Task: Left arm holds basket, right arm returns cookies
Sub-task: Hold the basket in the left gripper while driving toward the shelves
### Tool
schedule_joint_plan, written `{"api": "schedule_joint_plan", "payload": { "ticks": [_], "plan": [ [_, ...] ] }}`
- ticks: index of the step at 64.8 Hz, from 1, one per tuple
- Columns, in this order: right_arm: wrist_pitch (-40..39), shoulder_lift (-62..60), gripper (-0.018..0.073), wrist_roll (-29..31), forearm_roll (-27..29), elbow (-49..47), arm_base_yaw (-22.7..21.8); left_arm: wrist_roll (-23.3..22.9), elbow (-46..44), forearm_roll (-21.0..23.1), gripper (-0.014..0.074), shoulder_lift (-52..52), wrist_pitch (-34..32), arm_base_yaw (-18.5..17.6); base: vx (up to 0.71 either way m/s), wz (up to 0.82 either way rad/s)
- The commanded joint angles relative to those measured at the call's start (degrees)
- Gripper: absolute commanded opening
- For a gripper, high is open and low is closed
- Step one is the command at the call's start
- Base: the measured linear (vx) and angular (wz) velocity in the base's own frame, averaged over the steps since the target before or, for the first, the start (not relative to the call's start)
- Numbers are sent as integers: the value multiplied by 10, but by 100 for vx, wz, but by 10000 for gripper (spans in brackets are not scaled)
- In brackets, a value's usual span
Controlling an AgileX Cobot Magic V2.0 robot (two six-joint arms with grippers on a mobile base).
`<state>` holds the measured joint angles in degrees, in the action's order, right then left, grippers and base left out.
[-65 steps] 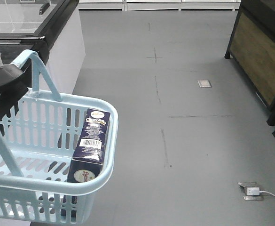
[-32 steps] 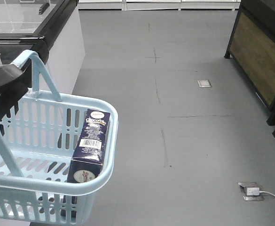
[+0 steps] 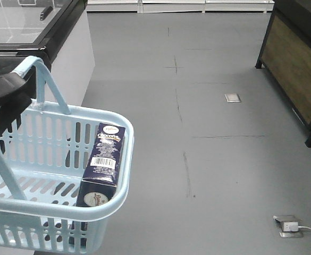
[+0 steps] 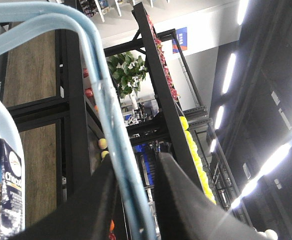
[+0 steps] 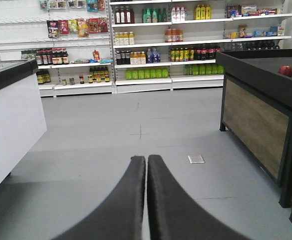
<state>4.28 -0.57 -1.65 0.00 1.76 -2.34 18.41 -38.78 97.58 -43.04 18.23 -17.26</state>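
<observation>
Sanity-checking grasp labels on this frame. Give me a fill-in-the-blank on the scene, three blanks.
1. The cookies sit inside the pale ____ basket.
2. The left end effector is shut on the basket's ____.
3. The right end effector is shut and holds ____.
Missing words: blue; handle; nothing.
</observation>
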Motion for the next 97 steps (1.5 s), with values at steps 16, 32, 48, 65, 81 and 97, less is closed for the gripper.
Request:
{"api": "schedule_joint_plan", "payload": {
  "ticks": [16,32,48,65,81,97],
  "plan": [
    [-43,-7,-8,5,0,0,-3,3,-19,37,-8,5,11,-4,20,3],
    [-43,-7,-8,5,0,0,-3,3,-19,37,-8,5,11,-4,22,-10],
    [-43,-7,-8,5,0,0,-3,3,-19,37,-8,5,11,-4,28,-9],
    [-43,-7,-8,5,0,0,-3,3,-19,37,-8,5,11,-4,32,2],
    [-43,-7,-8,5,0,0,-3,3,-19,37,-8,5,11,-4,36,8],
    [-43,-7,-8,5,0,0,-3,3,-19,37,-8,5,12,-4,40,8]
  ]
}}
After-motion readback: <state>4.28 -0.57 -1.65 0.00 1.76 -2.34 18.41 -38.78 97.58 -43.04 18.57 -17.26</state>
